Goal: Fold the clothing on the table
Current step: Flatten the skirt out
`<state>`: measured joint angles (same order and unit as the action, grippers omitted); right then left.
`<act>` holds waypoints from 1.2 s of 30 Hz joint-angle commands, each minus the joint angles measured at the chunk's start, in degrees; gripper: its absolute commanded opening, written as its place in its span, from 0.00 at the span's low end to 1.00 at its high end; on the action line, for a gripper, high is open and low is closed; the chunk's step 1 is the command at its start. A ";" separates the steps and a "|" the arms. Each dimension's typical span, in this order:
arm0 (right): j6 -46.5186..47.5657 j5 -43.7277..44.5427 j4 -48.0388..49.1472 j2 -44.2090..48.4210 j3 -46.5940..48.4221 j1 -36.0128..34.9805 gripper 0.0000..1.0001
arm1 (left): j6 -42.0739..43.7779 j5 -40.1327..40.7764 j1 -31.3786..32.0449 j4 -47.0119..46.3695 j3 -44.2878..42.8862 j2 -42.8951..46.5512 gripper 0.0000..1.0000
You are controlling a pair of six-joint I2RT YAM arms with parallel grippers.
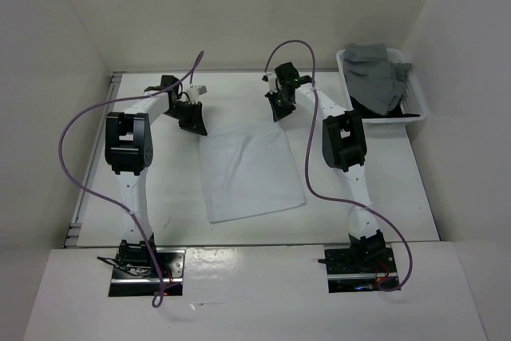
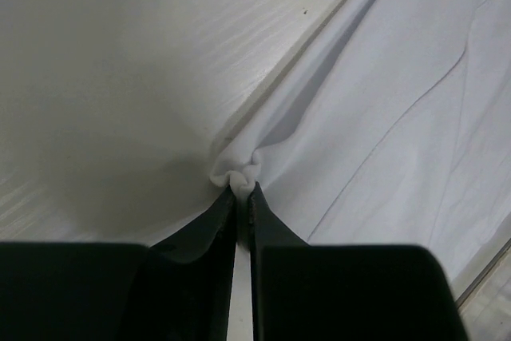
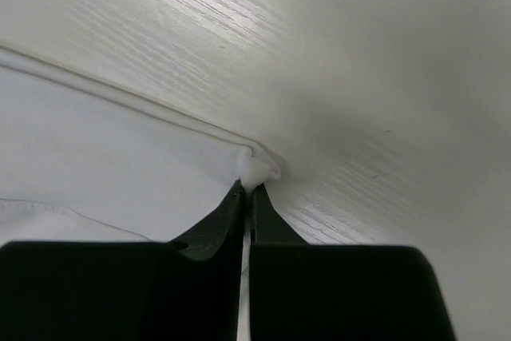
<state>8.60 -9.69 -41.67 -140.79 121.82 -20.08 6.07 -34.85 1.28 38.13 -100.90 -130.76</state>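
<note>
The clothing (image 1: 251, 173) is thin, soft white cloth, faintly creased. The table (image 1: 399, 189) is matte white with a fine wood-like grain. The basket (image 1: 418, 104) looks like white plastic; the grey garment (image 1: 375, 73) is soft cloth.

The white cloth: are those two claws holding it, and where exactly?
Yes. The left gripper pinches the clothing by its far left corner; the right gripper pinches its far right corner, a small bunch of fabric in each.

The large flat matte white tabletop (image 1: 160, 189) carries a plain white, thin, roughly rectangular fabric garment (image 1: 251, 173) spread flat near its middle. A small white plastic basket (image 1: 418, 105) sits at the far right corner, well apart from it.
</note>
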 commanded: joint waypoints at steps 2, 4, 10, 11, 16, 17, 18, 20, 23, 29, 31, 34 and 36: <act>1.16 7.76 -1.40 1.75 -1.06 3.99 0.00 | 3.08 4.35 -2.25 0.54 0.45 1.91 0.15; 1.16 8.46 -0.87 1.75 -1.06 3.99 0.00 | 3.08 4.88 -2.25 0.54 -0.25 1.91 0.23; 0.63 10.30 -0.35 2.28 -0.45 3.99 0.00 | 2.55 6.98 -2.77 0.54 -3.76 1.38 0.51; 0.11 10.31 -0.34 2.28 -0.44 3.99 0.00 | 2.55 6.99 -2.77 0.54 -3.78 1.38 0.56; -2.00 12.41 -1.84 0.17 4.47 3.99 0.21 | 1.32 7.00 -2.77 0.54 -6.41 1.38 0.69; -2.01 14.68 -1.84 -0.36 5.18 3.99 0.32 | 0.80 6.99 -2.77 0.54 -6.41 1.38 0.69; -2.53 15.57 -1.84 -0.36 5.18 3.99 0.41 | 0.79 6.29 -2.16 1.06 -6.41 1.38 0.69; -3.42 17.77 -1.84 -0.36 5.70 3.46 0.60 | 0.27 5.76 -1.55 1.07 -4.92 2.61 0.70; -4.12 19.27 -1.31 2.18 5.71 3.46 0.64 | 0.26 4.71 0.47 0.02 -2.29 4.63 0.70; -3.60 16.90 -0.17 7.63 -0.77 2.23 0.65 | -1.49 3.30 5.57 -1.03 -0.61 6.31 0.71; -3.59 16.90 0.63 9.65 -3.15 1.71 0.65 | -2.02 2.51 6.36 -1.04 -0.61 6.31 0.71; -2.98 16.29 1.85 11.06 -6.68 1.71 0.65 | -2.54 1.89 7.42 -1.04 -0.61 5.70 0.71; -2.45 16.29 2.38 12.46 -8.00 1.71 0.65 | -2.55 1.89 7.42 -1.65 -0.61 4.99 0.71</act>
<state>5.52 6.66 -42.19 -133.73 115.09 -17.89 4.34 -31.00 9.39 37.65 -101.84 -127.31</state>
